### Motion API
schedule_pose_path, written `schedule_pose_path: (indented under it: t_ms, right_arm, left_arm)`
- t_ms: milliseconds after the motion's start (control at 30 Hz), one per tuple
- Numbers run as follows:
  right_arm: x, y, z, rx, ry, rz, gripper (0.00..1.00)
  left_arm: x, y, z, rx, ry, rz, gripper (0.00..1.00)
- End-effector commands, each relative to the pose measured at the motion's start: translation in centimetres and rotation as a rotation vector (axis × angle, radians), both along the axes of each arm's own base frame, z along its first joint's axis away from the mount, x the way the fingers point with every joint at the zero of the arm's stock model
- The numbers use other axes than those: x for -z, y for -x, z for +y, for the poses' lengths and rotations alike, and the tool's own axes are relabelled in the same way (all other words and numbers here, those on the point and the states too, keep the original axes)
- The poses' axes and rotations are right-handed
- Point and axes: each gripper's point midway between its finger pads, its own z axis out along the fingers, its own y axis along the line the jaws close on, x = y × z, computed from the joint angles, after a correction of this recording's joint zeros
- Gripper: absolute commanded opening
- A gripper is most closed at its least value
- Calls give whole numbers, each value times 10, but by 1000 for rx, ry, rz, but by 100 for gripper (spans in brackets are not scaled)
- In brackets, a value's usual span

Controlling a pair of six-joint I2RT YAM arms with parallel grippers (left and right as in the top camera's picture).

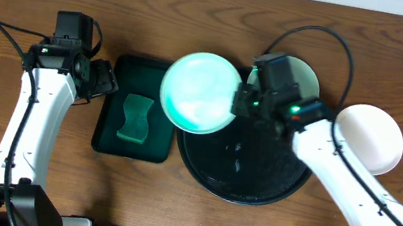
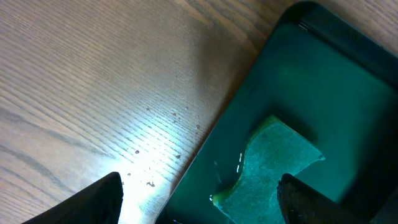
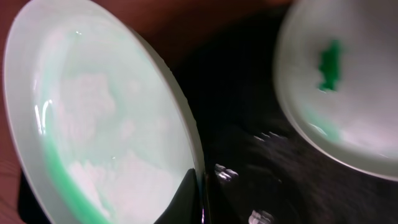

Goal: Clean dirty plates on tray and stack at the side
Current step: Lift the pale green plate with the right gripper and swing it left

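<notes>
My right gripper (image 1: 243,102) is shut on the rim of a green-tinted white plate (image 1: 201,92), holding it lifted over the left edge of the round black tray (image 1: 240,177). In the right wrist view that plate (image 3: 106,124) fills the left side, pinched at its edge by my right gripper (image 3: 198,196). A second plate (image 3: 348,81) with a green smear lies on the tray (image 3: 242,112), partly hidden under my right arm in the overhead view. A third, plain white plate (image 1: 370,137) sits on the table right of the tray. My left gripper (image 1: 104,80) is open and empty.
A rectangular dark green tray (image 1: 112,135) holds a green sponge (image 1: 135,117) left of the black tray. In the left wrist view my open left gripper (image 2: 199,205) straddles that tray's (image 2: 323,81) left edge, near the sponge (image 2: 273,168). Cables trail behind both arms.
</notes>
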Motion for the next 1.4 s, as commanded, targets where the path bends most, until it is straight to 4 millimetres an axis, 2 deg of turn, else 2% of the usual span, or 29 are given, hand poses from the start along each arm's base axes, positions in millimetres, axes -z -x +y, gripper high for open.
schedule_pose_path:
  t_ms: [0, 233, 367, 600, 767, 900, 1100, 1367]
  right_arm:
    - [2, -8, 17, 58, 12, -42, 1]
    - [23, -18, 47, 79, 105, -165, 1]
    - [18, -26, 63, 55, 125, -266, 1]
    - [-16, -39, 76, 16, 178, -473, 1]
    - [-36, -44, 85, -91, 266, -606, 1]
    - [-53, -46, 89, -104, 348, -715, 1]
    - [-89, -40, 102, -144, 509, -910, 1]
    - [-146, -18, 122, -188, 726, -1157, 1]
  left_arm:
    - [-7, -3, 4, -6, -15, -15, 80]
    - [-7, -3, 4, -6, -15, -15, 80]
    - [-7, -3, 4, -6, -15, -15, 80]
    - [-7, -3, 4, -6, -15, -15, 80]
    - [-7, -3, 4, -6, -15, -15, 80]
    - [-7, -3, 4, -6, -15, -15, 80]
    - [-7, -3, 4, -6, -15, -15, 80]
    - [-7, -3, 4, -6, -14, -15, 80]
